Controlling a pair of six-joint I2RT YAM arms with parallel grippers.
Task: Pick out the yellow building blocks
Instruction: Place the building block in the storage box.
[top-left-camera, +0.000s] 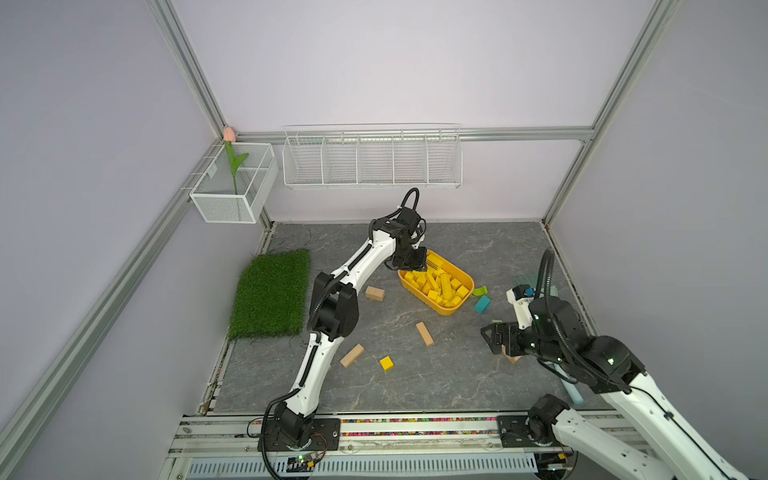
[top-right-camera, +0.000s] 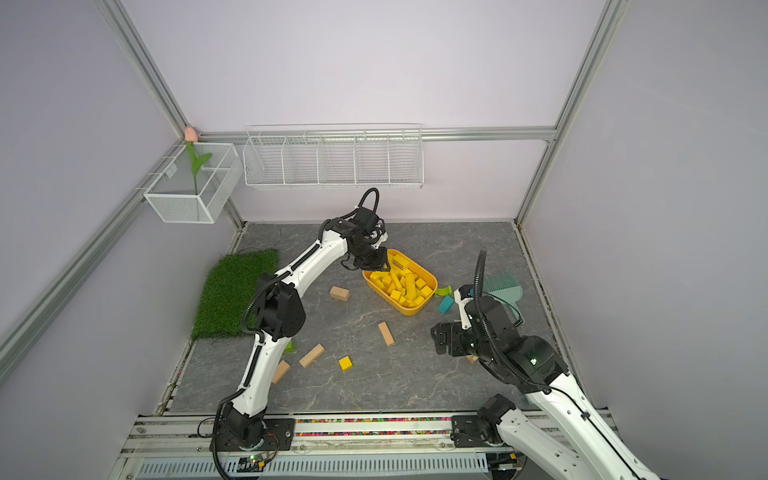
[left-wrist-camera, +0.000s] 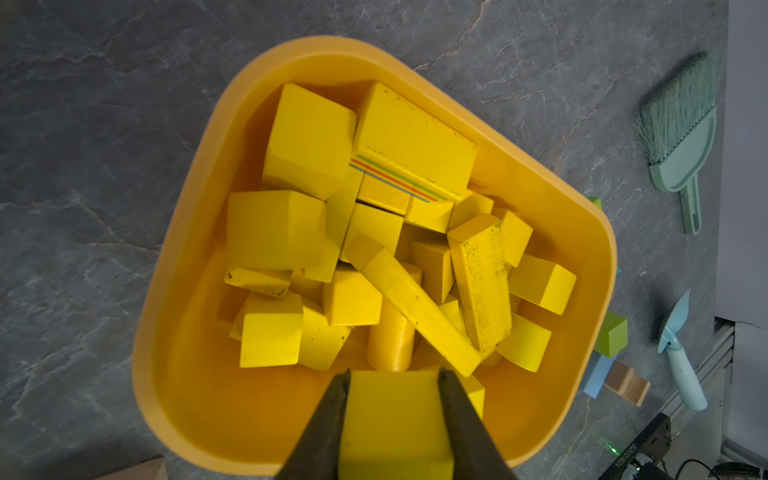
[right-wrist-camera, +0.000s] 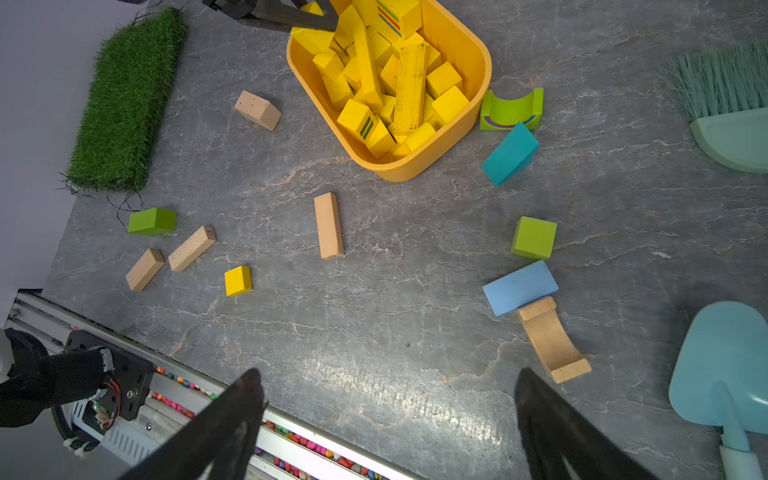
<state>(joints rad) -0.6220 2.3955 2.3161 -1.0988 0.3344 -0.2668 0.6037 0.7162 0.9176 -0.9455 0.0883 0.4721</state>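
**Sorting nears its end.** The left hand (left-wrist-camera: 395, 376) hangs over one end of the yellow-orange tub (top-left-camera: 446, 309). Its jaws are drawn in against 2 opposite faces of 1 short yellow block (left-wrist-camera: 395, 424), held clear above the heap. The right hand (right-wrist-camera: 388, 376) waits high over the front right of the grey worktop (top-left-camera: 415, 386), jaws spread wide with nothing between them.

The step in hand looks like a delivery. The block is already over the tub, and the jaws need only part for it to fall among the yellow building blocks (left-wrist-camera: 274, 228) piled there.

After that, 1 yellow cube (top-left-camera: 386, 363) lies alone toward the front of the worktop, well apart from the tub. It appears to be the last piece to fetch. It sits flat with free space on every side, so a straight descent should do.

By count:
- **Yellow pieces:** roughly 20 in the tub, too overlapped for an exact figure, among them 1 cylinder (left-wrist-camera: 392, 336). There is also 1 in the left hand and 1 loose.
- **Other pieces outside the tub, in the right wrist view:**
  - 5 tan pieces (right-wrist-camera: 328, 224), 1 of them an arch
  - 3 green pieces (right-wrist-camera: 534, 237), 1 of them an arch just beside the tub
  - 2 blue pieces (right-wrist-camera: 520, 287), 1 of them teal
- **Other items:** 1 brush (right-wrist-camera: 723, 95), 1 scoop (right-wrist-camera: 723, 365) and 1 grass mat (top-left-camera: 270, 291).
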